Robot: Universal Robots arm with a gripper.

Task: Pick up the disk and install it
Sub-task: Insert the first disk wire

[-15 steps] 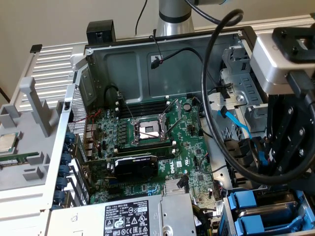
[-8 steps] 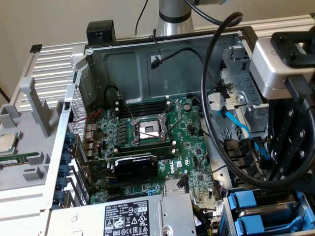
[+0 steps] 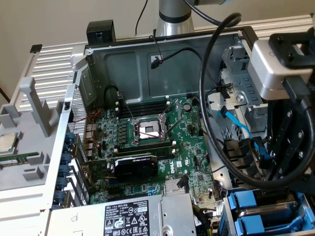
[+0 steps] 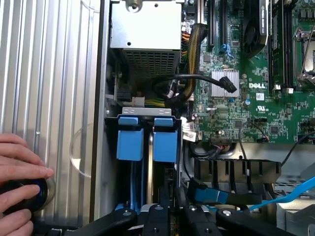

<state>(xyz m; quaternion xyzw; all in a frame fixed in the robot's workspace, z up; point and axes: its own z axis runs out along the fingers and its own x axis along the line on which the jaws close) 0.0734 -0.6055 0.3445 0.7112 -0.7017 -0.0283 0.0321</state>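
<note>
The black gripper (image 4: 173,211) hangs over the metal drive bay (image 4: 147,112) at the exterior view's right of the open computer case (image 3: 147,64). Whether it pinches anything I cannot tell. The blue-framed silver disk (image 4: 165,145) appears slotted there. Best keep it square and push straight, clear of the blue cable (image 4: 295,189).

green motherboard (image 4: 231,113), blue drive frames (image 4: 165,142), black pincer (image 4: 172,216), black cable (image 4: 197,77), black-and-white label (image 3: 129,221), ribbed silver surface (image 4: 49,73)

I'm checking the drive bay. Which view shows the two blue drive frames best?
The wrist view: both blue drive frames stand side by side in the bay, their tops in plain sight. The exterior view catches the frames low on the exterior view's right, at a slant and partly cut off by the picture's edge.
</note>
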